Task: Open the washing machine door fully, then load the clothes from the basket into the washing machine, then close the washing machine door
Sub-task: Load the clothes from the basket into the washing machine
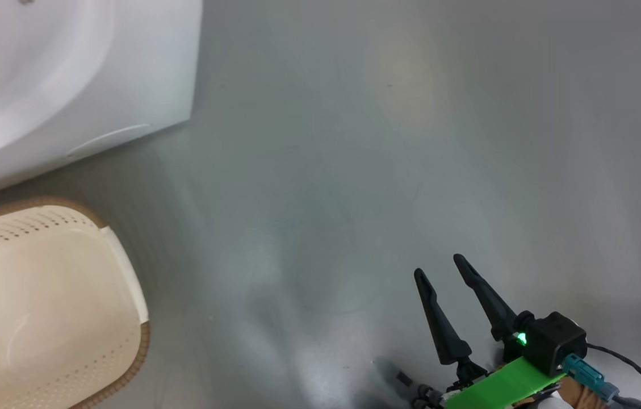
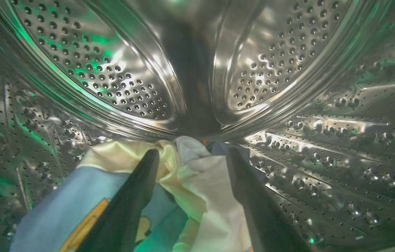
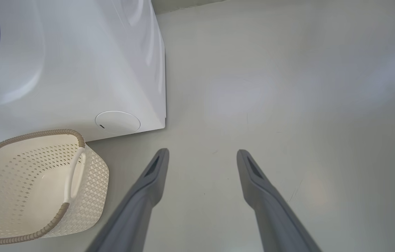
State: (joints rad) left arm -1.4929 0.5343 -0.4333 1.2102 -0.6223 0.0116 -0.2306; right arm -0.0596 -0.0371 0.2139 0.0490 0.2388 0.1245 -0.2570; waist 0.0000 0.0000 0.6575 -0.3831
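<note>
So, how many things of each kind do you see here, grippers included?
White boxy front-loading washing machine: 1
Cream-white perforated plastic basket: 1
Light blue printed clothes bundle: 1
Dark two-finger grippers: 2, the left gripper and the right gripper
Total: 5

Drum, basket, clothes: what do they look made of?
Drum: polished steel by the look, mirror-bright and punched with holes. Basket: cream moulded plastic, matt, perforated walls; brown rim looks woven, possibly plastic too. Clothes: soft matt fabric, maybe cotton; it folds and creases, pale blue with print.
</note>
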